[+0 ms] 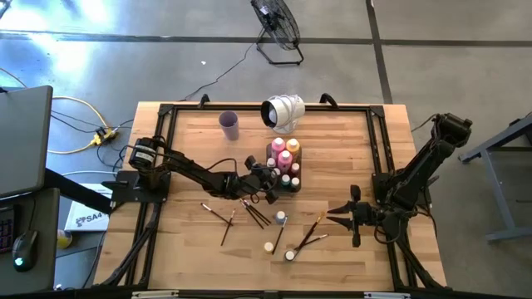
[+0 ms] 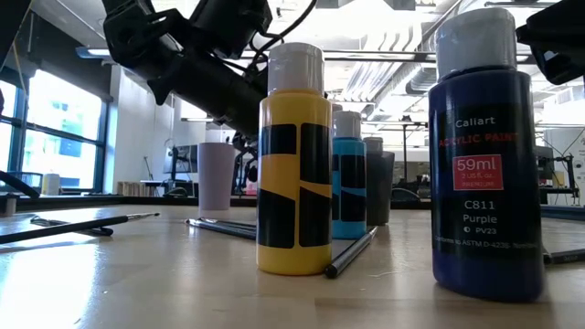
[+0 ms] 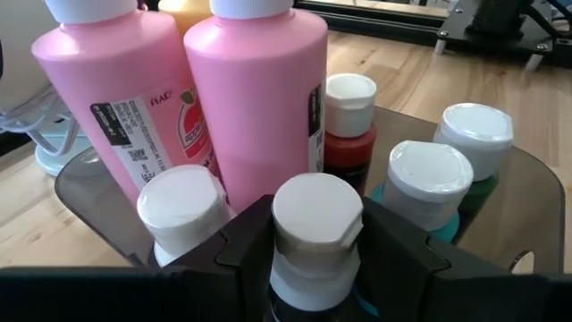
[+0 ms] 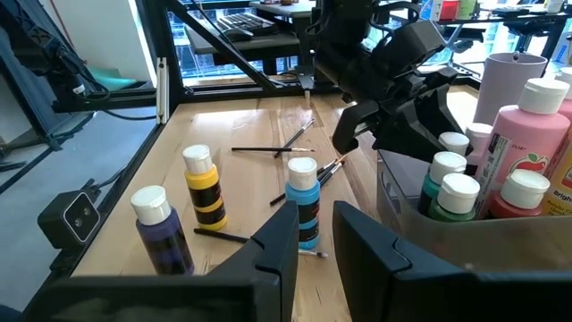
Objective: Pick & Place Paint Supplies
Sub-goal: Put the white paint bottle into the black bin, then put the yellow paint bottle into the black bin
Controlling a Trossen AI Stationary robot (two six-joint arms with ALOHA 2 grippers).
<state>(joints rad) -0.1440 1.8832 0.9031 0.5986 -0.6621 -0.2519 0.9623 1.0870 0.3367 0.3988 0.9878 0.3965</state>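
White-capped paint bottle (image 3: 315, 234) stands between left hand (image 3: 315, 268) fingers at clear grey tray (image 3: 527, 192) edge, fingers spread beside its neck; whether they press it, cannot tell. Pink bottles (image 3: 259, 98) upright in tray. Yellow (image 2: 294, 160), blue (image 2: 348, 174), purple (image 2: 482, 160) bottles and paintbrushes (image 1: 253, 213) on surface (image 1: 191, 149). Right hand (image 1: 347, 214) near right edge, fingers narrowly parted, empty.

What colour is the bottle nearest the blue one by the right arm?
Yellow bottle with black blocks, clearest in the low view.

Grey concrete floor (image 1: 432, 50) holds a black fan (image 1: 278, 29); windows (image 2: 55, 137) glow.
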